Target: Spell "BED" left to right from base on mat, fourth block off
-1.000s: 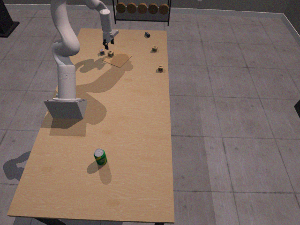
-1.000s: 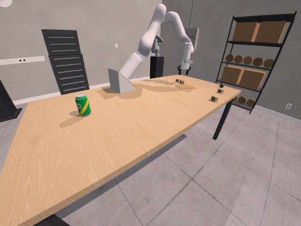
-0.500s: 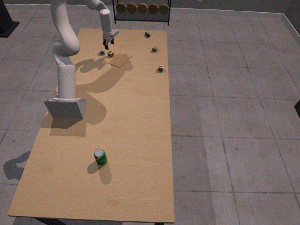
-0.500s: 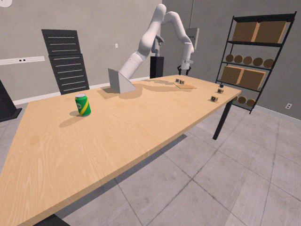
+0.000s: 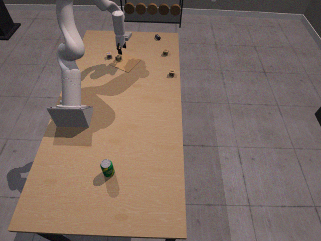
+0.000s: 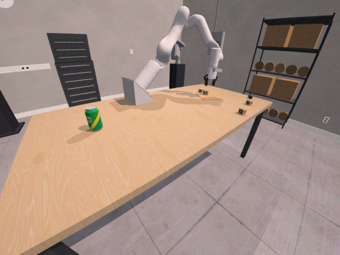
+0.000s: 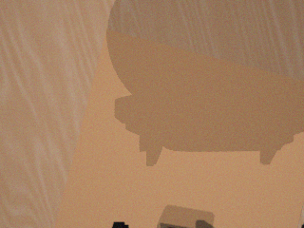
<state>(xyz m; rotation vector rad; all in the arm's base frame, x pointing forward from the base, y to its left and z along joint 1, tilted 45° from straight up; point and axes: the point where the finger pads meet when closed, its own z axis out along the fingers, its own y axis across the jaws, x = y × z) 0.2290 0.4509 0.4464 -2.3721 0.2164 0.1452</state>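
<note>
My gripper [image 5: 122,49] [image 6: 210,84] [image 7: 211,226] is open and empty, above a block [image 5: 118,57] [image 6: 205,92] at the mat's end nearest the robot's side of the table. The thin orange-tan mat [image 5: 128,68] [image 6: 208,96] [image 7: 85,190] lies flat. In the wrist view that block is almost wholly below the frame; its shadow shows. A block with a bluish mark [image 5: 109,55] [image 6: 200,91] stands just off the mat. Two more blocks, one [image 5: 165,52] [image 6: 248,102] farther back and one [image 5: 171,73] [image 6: 241,111] nearer, stand by the far long edge. Top letters are unreadable.
A small dark object [image 5: 157,36] [image 6: 249,96] lies near the table's back end. A green can [image 5: 107,168] [image 6: 93,118] stands upright far from the mat, past the arm's grey base [image 5: 71,116] [image 6: 134,92]. The arm's shadow falls across the mat.
</note>
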